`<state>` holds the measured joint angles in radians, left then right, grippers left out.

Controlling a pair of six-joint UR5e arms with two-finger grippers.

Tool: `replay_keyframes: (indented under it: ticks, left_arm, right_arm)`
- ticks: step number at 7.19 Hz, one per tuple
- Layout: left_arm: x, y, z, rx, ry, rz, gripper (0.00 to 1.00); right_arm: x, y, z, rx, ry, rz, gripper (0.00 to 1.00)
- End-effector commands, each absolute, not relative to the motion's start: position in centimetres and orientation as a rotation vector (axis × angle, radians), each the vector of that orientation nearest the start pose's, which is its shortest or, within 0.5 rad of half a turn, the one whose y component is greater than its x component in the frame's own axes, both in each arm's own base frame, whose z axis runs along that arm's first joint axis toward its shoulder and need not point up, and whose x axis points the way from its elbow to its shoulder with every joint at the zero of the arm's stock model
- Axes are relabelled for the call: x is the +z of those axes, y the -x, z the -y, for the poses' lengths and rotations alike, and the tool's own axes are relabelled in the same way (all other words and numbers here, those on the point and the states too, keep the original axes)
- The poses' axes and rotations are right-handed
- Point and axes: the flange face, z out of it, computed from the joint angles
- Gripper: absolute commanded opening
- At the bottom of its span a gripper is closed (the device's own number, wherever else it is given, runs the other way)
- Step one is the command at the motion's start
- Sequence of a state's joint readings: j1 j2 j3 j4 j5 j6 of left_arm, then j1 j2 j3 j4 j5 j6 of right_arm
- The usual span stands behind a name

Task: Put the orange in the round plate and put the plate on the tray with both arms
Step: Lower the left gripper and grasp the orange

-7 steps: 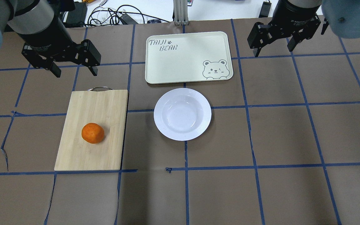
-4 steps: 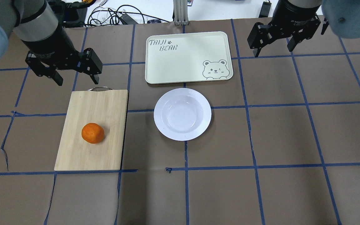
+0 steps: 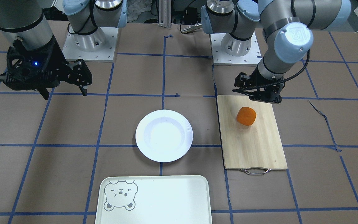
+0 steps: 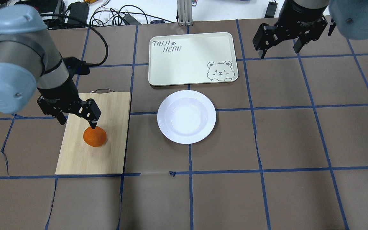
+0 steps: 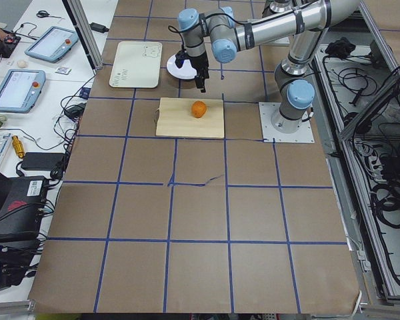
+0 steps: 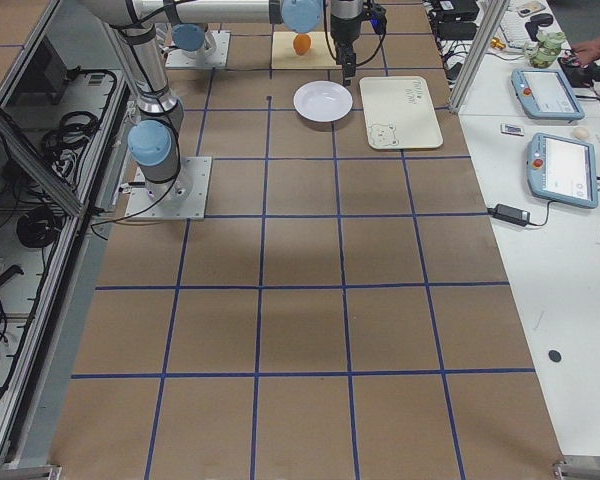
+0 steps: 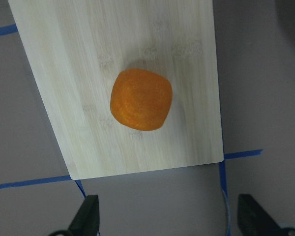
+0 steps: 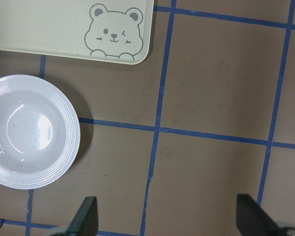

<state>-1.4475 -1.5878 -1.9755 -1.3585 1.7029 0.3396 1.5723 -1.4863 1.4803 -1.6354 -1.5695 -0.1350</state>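
Note:
The orange lies on a wooden cutting board. My left gripper hangs open over the board just beyond the orange, holding nothing. In the left wrist view the fruit sits ahead of the fingertips, not between them. The round plate is white and empty at mid-table. The tray lies right behind it, also bare. My right gripper hovers open beside the tray's right end.
The cutting board has a metal handle on its far edge. Brown paper with blue tape lines covers the table. Cables and boxes lie past the far edge.
My left arm has swung toward the near side and come down over the cutting board, ending close to the orange. The right arm, plate, tray and orange stayed put.

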Motion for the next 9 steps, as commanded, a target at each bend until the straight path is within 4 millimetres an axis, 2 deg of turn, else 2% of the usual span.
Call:
replay_keyframes:
  ticks: [1,2,3,4,5,6,7,8,9]
  left_arm:
    - [23.6,6.2,44.4,0.221,-0.526,-2.980,1.00]
    - [22.0,6.3,44.0,0.230,-0.534,-2.979,0.98]
    - [21.4,6.2,44.4,0.183,-0.577,-2.964,0.97]
    - [20.7,6.1,44.7,0.198,-0.594,-2.960,0.79]
    - [20.2,6.0,44.8,0.212,-0.593,-2.962,0.45]
    - [20.5,6.0,45.2,0.198,-0.588,-2.963,0.16]
    - [21.0,6.0,45.5,0.172,-0.559,-2.968,0.00]
    - [21.7,6.0,46.2,0.123,-0.512,-2.979,0.00]
    - [23.3,6.4,47.3,0.058,-0.437,-3.013,0.00]
  right_arm:
    - [49.6,-13.5,53.4,-0.108,0.217,-3.135,1.00]
    - [49.6,-13.4,53.4,-0.111,0.214,-3.135,1.00]
    - [49.6,-13.4,53.4,-0.111,0.214,-3.134,1.00]
    - [49.6,-13.5,53.4,-0.111,0.217,-3.134,1.00]
    - [49.6,-13.5,53.4,-0.111,0.214,-3.134,1.00]
    - [49.6,-13.5,53.4,-0.109,0.214,-3.134,1.00]
    - [49.6,-13.5,53.4,-0.109,0.217,-3.134,1.00]
    - [49.6,-13.4,53.4,-0.109,0.214,-3.134,1.00]
    - [49.6,-13.5,53.4,-0.106,0.217,-3.134,1.00]
